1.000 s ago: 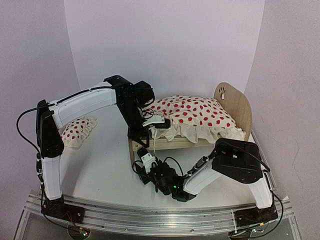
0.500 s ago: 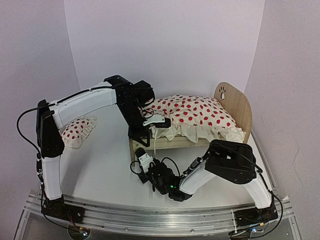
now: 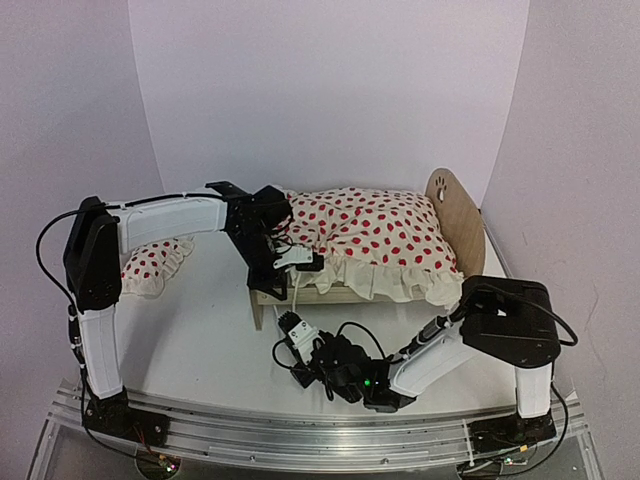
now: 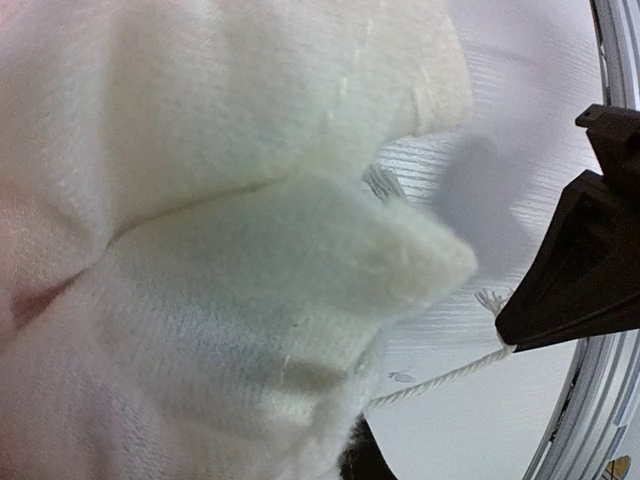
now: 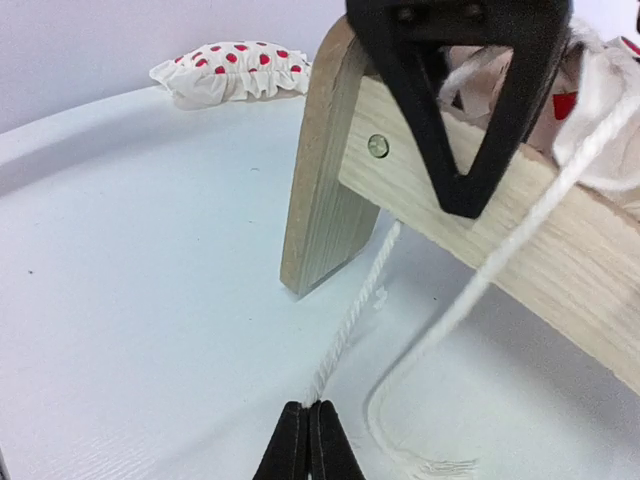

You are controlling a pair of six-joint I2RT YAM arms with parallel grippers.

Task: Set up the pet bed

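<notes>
Closest to me, the right arm folds low over the white table [image 3: 200, 345]. The right gripper [image 5: 308, 415] sits just off the tabletop with its jaws pressed together on a thin white cord [image 5: 350, 320]. The cord climbs from the pinched tips toward the foot of the small light-wood pet bed with a rounded, paw-marked headboard [image 3: 455, 215]. A second strand loops down beside it and ends frayed on the table. The bed stands in the middle of the table, foot end to the left and headboard toward the right wall. At the foot rail the left gripper [image 5: 465, 200] points downward, its dark fingers drawn in to a point against the wood. Pale fabric fills its own camera, so I cannot tell what, if anything, is nipped there. A white ruffled blanket with red dots [image 3: 370, 230] lies heaped across the whole bed, its frill hanging over the near side rail. Off to the left, well apart from the bed, a small red-dotted white pillow [image 3: 150, 262] lies on the table under the left arm.
</notes>
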